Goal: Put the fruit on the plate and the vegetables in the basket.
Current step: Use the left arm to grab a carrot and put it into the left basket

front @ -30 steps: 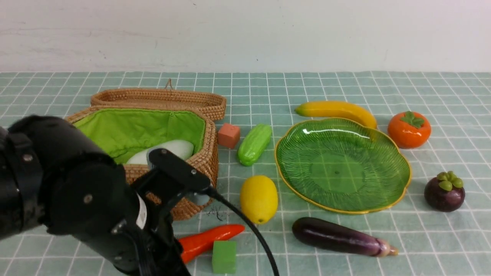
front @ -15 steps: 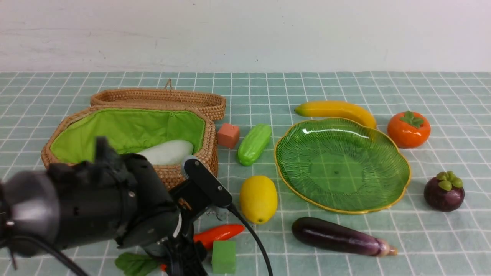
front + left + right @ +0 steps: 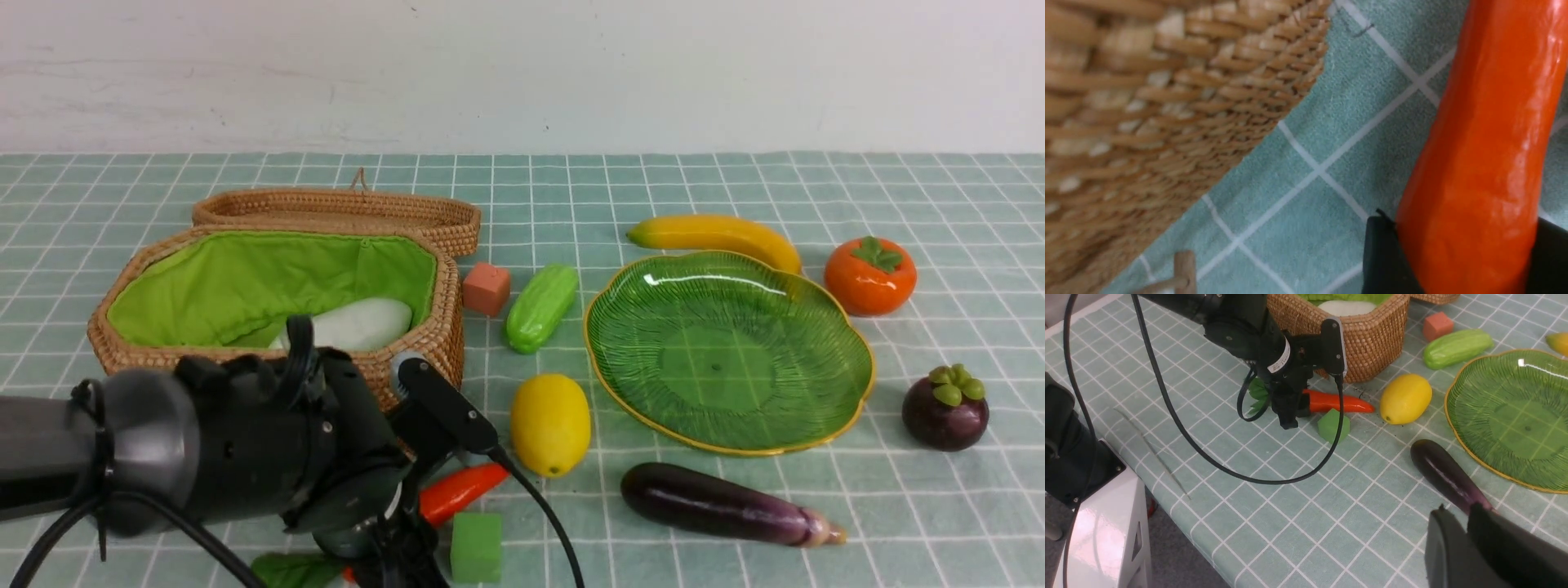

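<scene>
Nearest you, your left gripper (image 3: pixel 1294 412) is clamping the leafy end of the glossy red-orange toy carrot (image 3: pixel 461 490), its black jaws pressing on both sides. The carrot is lying just beside the brown woven wicker basket (image 3: pixel 441 327) with lime-green lining, where the white toy radish (image 3: pixel 359 322) is resting. Around the ribbed green glass leaf-shaped plate (image 3: pixel 727 359), on the checked cloth, are lying the yellow lemon (image 3: pixel 550 423), yellow banana (image 3: pixel 718 233), orange persimmon (image 3: pixel 870 276), round dark-purple mangosteen (image 3: pixel 945 408), bumpy light-green cucumber (image 3: pixel 541 307) and long purple eggplant (image 3: pixel 718 505). Your right gripper (image 3: pixel 1466 539) is hovering high above the table, jaws almost together, holding nothing.
</scene>
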{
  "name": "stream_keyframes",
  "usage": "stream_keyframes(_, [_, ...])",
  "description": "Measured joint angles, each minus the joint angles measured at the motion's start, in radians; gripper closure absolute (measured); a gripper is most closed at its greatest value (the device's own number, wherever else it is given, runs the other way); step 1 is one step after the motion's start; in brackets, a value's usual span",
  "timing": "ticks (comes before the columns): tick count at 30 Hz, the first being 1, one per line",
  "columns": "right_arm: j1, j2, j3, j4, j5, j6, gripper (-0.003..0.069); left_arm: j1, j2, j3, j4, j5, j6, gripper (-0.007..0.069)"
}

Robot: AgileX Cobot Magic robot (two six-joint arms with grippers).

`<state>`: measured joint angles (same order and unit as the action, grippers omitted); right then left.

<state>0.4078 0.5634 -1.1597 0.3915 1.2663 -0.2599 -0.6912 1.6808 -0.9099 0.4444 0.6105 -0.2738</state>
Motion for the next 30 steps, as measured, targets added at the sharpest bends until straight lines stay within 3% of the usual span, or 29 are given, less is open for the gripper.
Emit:
stream_keyframes(7, [0.0,0.0,0.0,-0.007,-0.04,0.0,0.0573,-0.095,-0.202,-0.103,0.004,0.146,0.093,0.025])
stream_keyframes(11, [0.0,0.0,0.0,-0.007,-0.134,0.0,0.0572,-0.131,-0.357,-0.175,0.091,0.197,0.157,0.025])
stream_keyframes(14, [0.0,0.0,0.0,-0.007,-0.246,-0.002,0.0572,-0.06,-0.419,-0.207,0.246,0.179,0.202,0.025])
stream_keyframes(18, [0.0,0.0,0.0,-0.007,-0.299,-0.004,0.0572,0.073,-0.39,-0.211,0.334,0.1,0.248,0.025])
stream_keyframes(23, [0.0,0.0,0.0,-0.007,-0.299,-0.004,0.0572,0.191,-0.288,-0.211,0.353,0.08,0.319,0.025])
stream_keyframes(27, [0.0,0.0,0.0,-0.007,-0.283,-0.004,0.0572,0.211,-0.234,-0.211,0.364,0.074,0.349,0.0249])
stream_keyframes(30, [0.0,0.0,0.0,-0.007,-0.268,-0.004,0.0572,0.212,-0.194,-0.211,0.388,0.077,0.357,0.0167])
